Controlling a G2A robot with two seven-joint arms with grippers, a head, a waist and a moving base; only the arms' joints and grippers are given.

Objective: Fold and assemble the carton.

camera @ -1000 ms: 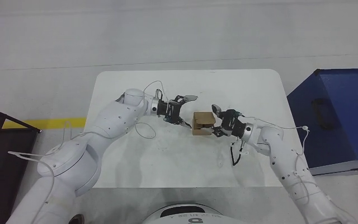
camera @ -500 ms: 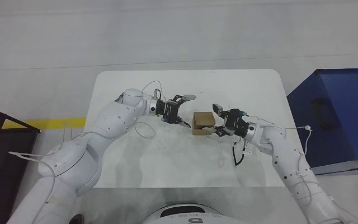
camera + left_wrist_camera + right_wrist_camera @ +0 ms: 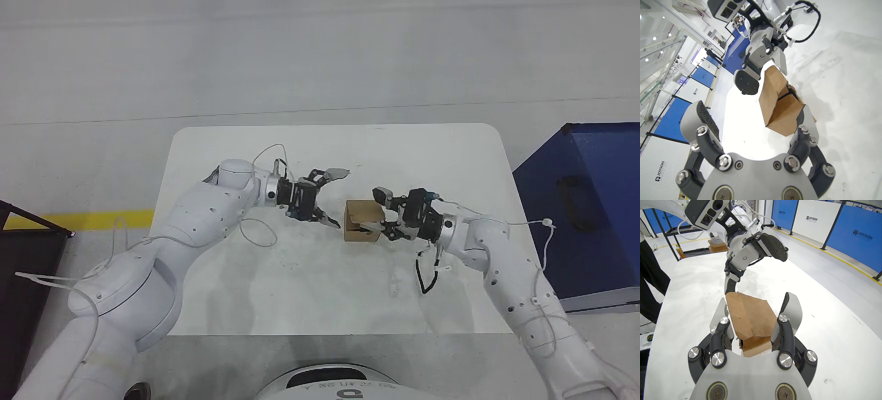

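Observation:
A small brown carton [image 3: 362, 220] lies on the white table [image 3: 300, 290], its flaps partly folded and a seam gaping [image 3: 785, 94]. My right gripper [image 3: 379, 212] is open and straddles the carton [image 3: 751, 317]. One finger [image 3: 723, 309] lies against the carton's side, and the other finger [image 3: 791, 306] stands a little off it. My left gripper [image 3: 333, 198] is wide open on the carton's opposite side. Its lower fingertip [image 3: 804, 117] is close to the carton's near corner, and its upper finger [image 3: 704, 115] is raised clear.
A dark blue bin [image 3: 590, 210] stands beside the table on the right. A loose white cable [image 3: 262, 232] hangs under the left arm. Off the table's far end are a rack with stacked cardboard [image 3: 717, 246] and a bottle [image 3: 680, 251].
My right gripper has edged further over the carton toward the left arm. The carton and the left gripper have barely moved.

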